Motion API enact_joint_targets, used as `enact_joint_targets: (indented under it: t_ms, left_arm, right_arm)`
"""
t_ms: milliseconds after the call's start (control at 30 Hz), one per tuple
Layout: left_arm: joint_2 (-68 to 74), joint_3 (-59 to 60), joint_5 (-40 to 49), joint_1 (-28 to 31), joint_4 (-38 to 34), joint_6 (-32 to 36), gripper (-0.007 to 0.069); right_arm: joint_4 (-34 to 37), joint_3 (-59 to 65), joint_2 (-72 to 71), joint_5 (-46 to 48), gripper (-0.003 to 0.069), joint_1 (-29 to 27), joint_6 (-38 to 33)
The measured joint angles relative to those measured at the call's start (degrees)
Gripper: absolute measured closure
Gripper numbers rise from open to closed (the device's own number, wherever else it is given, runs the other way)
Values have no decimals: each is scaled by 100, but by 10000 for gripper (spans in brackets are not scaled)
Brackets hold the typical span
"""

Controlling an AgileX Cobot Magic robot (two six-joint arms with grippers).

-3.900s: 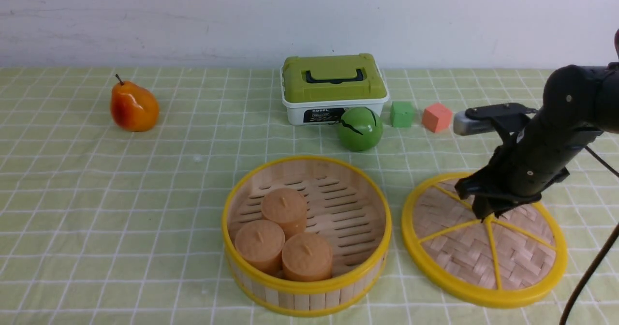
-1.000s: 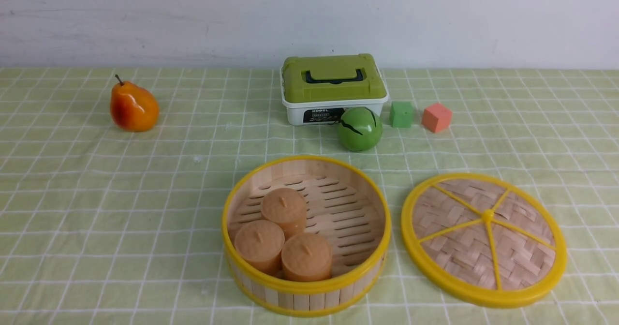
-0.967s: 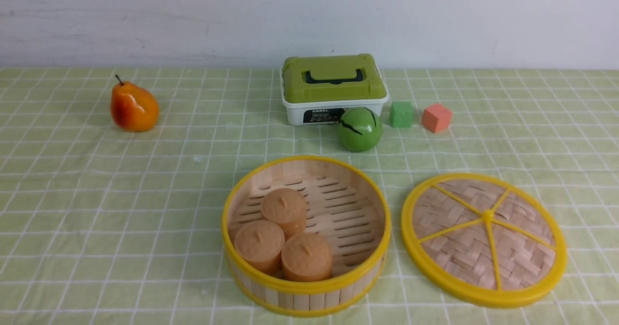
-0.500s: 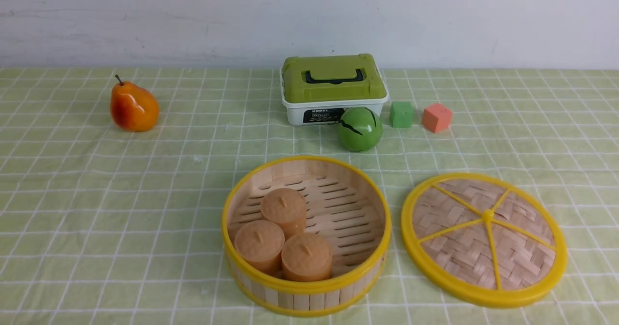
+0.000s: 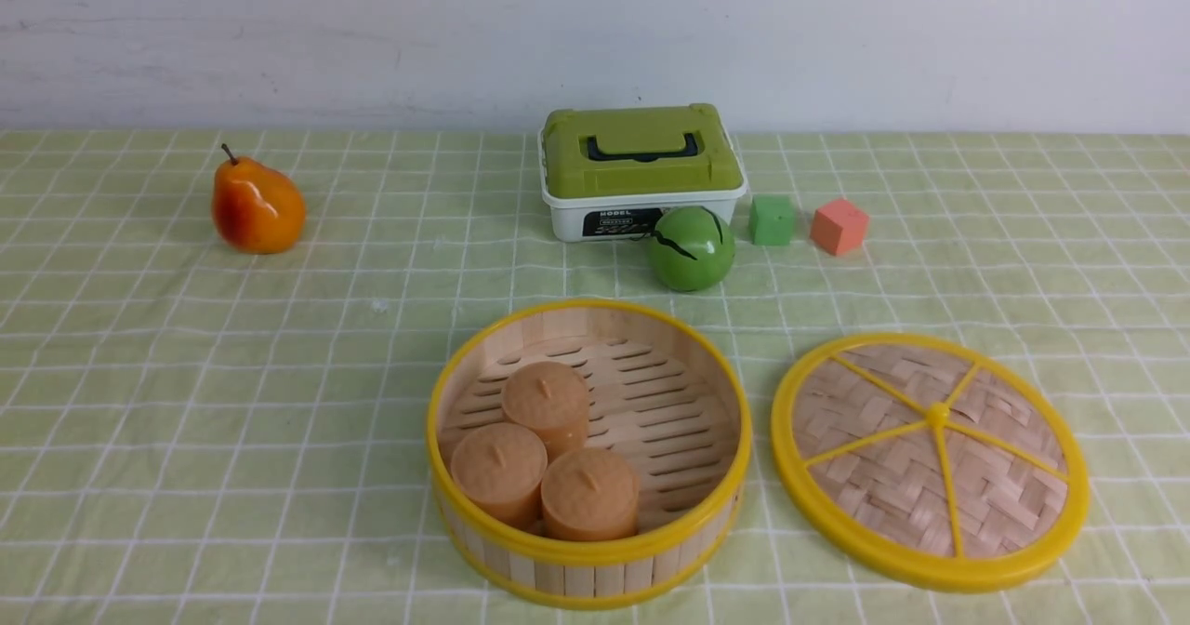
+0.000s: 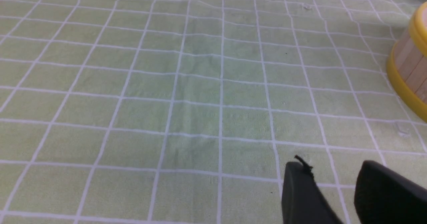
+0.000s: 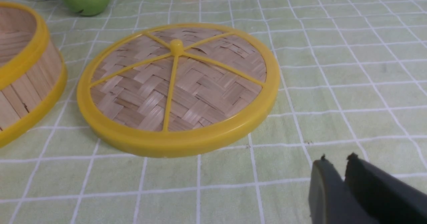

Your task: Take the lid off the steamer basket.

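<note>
The lid [image 5: 892, 476], woven bamboo with a yellow rim and spokes, lies flat on the green checked cloth, right of the steamer basket and apart from it. The steamer basket [image 5: 595, 574] stands uncovered at the front centre with three tan cylinders [image 5: 548, 458] inside. Neither arm shows in the front view. In the right wrist view the right gripper [image 7: 337, 159] is shut and empty, over bare cloth a short way from the lid [image 7: 186, 84], with the basket [image 7: 30, 80] beyond it. In the left wrist view the left gripper [image 6: 332, 165] is open and empty over bare cloth, with the basket wall [image 6: 412, 67] at the frame's edge.
At the back stand a white box with a green handled lid [image 5: 641, 169], a green ball [image 5: 692, 247], a green cube [image 5: 773, 219] and an orange cube [image 5: 839, 226]. A pear [image 5: 257, 206] sits at the back left.
3.9 s ago the right gripper was over the lid's central knob; the arm has since left the front view. Nothing has moved over the last second.
</note>
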Motion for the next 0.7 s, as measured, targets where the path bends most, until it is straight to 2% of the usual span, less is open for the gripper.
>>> enact_joint_targets:
  t_ms: [700]
  left_arm:
    - [0,0,0,0,0,0,386]
  right_arm:
    - [1,0,0,0,563,0,0]
